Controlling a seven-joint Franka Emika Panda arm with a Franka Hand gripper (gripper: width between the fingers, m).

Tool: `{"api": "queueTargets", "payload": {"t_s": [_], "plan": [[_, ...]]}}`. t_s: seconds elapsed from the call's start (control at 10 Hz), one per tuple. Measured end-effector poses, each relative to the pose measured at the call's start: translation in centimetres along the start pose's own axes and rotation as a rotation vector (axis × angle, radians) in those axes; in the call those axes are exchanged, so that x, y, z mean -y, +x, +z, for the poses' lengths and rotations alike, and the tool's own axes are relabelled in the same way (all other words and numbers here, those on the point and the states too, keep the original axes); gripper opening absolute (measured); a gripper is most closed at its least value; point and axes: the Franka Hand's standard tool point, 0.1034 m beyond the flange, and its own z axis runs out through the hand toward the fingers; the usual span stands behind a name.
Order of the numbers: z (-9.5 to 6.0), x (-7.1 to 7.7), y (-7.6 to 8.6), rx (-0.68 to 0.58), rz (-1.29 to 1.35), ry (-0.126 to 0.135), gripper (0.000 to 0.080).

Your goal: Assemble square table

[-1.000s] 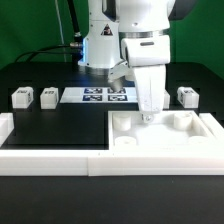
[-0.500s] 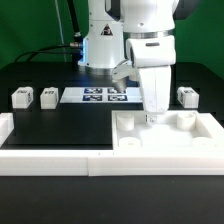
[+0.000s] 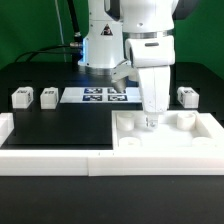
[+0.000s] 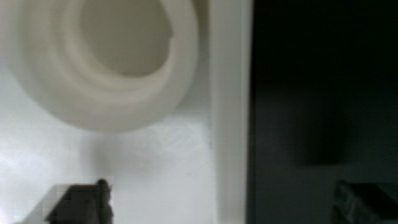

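Note:
The square table top, a white tray with round corner sockets, lies at the exterior view's right. My gripper hangs straight down over its far edge, between two sockets. In the wrist view the gripper is open. Its dark fingertips stand wide apart on either side of the top's white rim, gripping nothing, and a round socket lies just beyond. Two short white legs with tags stand at the far left. A third leg stands at the far right.
The marker board lies flat behind the top, near the arm's base. A long white border rail runs along the front and turns up the left side. The black table surface lies between.
The gripper and the table top have shifted slightly toward the exterior view's right. The jaws, shut a second ago, have spread wide and let go of the top's rim.

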Motion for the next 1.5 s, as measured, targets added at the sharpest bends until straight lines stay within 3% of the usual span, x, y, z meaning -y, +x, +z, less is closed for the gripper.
{"api": "queueTargets", "payload": {"t_s": [0.6,0.7,0.9,1.1,1.3,1.5], "plan": [[-0.1,0.0,0.0,0.0,0.008,-0.002,0.0649],[-1.3,0.1,0.6,0.007,0.08,-0.007,0.0649],[-3.8,1.6,2.7,0.026,0.193,-0.01,0.0649],[-5.0,2.9,4.9,0.039,0.433,-0.004,0.0649],[-4.7,4.5,8.5,0.038,0.665,0.0,0.0649],[-5.1,4.0,9.3,0.02,0.782,-0.007,0.0649]]}}
